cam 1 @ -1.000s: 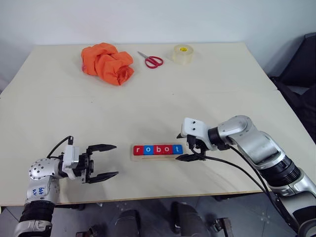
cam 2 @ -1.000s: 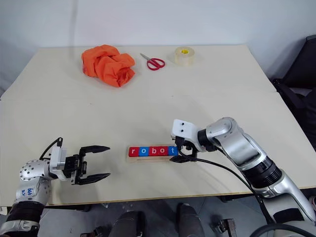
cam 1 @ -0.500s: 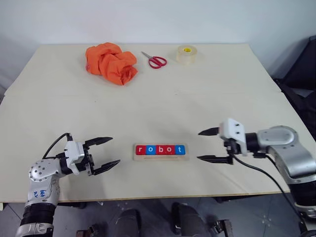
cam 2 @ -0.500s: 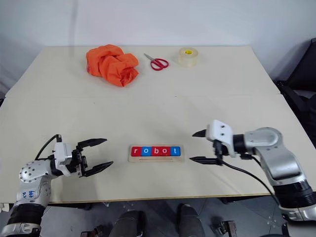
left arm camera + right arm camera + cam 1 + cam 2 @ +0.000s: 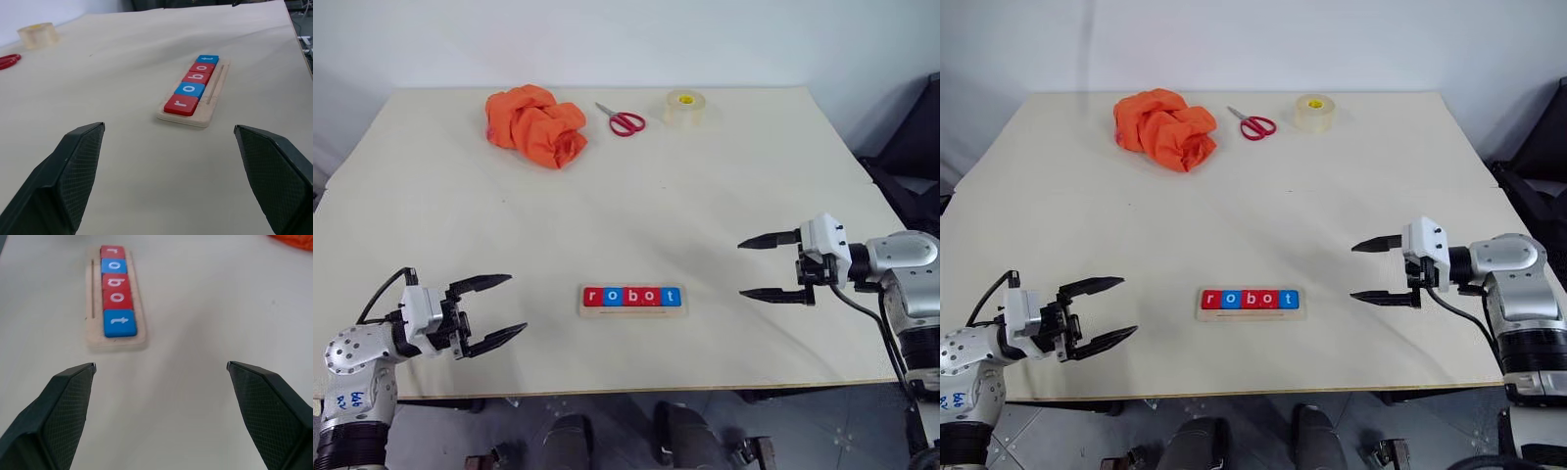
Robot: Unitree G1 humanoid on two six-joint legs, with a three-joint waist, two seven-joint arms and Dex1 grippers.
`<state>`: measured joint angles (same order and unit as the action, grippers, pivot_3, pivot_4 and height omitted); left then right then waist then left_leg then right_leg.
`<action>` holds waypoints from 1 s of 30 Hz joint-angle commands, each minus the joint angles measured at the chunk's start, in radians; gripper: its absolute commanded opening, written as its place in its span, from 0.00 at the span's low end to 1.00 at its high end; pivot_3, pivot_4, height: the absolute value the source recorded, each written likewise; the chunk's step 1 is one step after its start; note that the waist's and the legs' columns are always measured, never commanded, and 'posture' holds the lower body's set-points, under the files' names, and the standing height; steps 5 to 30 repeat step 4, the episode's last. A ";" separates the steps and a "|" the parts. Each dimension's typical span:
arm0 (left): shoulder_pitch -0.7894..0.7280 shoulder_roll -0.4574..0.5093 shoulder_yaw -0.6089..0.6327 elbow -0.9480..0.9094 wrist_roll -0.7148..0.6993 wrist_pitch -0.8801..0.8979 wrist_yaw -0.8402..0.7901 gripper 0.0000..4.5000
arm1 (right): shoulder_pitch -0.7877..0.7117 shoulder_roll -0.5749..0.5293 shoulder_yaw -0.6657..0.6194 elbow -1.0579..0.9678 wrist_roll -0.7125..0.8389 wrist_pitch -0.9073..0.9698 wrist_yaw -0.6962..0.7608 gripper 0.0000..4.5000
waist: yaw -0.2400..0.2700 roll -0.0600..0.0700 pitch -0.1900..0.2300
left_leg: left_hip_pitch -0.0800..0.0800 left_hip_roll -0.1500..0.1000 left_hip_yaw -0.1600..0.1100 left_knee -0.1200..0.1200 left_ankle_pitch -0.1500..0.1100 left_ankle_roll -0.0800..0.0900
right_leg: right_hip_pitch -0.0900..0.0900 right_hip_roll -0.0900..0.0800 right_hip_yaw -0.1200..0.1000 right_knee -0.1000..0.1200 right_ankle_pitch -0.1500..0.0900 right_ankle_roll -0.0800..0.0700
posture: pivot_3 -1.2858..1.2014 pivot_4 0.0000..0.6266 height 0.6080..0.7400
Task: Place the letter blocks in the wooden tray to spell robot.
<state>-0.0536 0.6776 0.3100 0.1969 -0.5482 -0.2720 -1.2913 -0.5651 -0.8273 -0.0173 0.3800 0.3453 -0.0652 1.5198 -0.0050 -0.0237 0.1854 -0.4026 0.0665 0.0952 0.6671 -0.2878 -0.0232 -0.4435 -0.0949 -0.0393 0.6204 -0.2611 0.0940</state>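
Five glossy square letter blocks sit flush in the pale wooden tray; my left gripper and right gripper both gape wide, empty.

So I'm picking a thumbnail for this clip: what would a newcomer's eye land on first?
Probably the letter blocks spelling "robot" in the wooden tray near the table's front edge, flanked by the open left gripper and right gripper. Next, the orange cloth at the far side.
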 commanded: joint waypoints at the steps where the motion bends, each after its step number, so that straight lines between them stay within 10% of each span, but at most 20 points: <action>1: -0.025 -0.002 0.021 -0.026 -0.026 -0.002 0.002 1.00 | -0.029 0.002 -0.023 0.024 0.023 -0.026 0.036 1.00 | 0.001 0.000 0.000 | 0.000 0.000 0.000 0.000 0.000 0.000 | 0.000 0.000 0.000 0.000 0.000 0.000 | 0.52 0.24 1.00; 30: -0.051 -0.011 0.019 -0.014 -0.030 -0.014 -0.007 1.00 | -0.032 0.001 -0.025 0.043 0.019 -0.043 0.040 1.00 | 0.001 0.000 0.000 | 0.000 0.000 0.000 0.000 0.000 0.000 | 0.000 0.000 0.000 0.000 0.000 0.000 | 0.52 0.24 1.00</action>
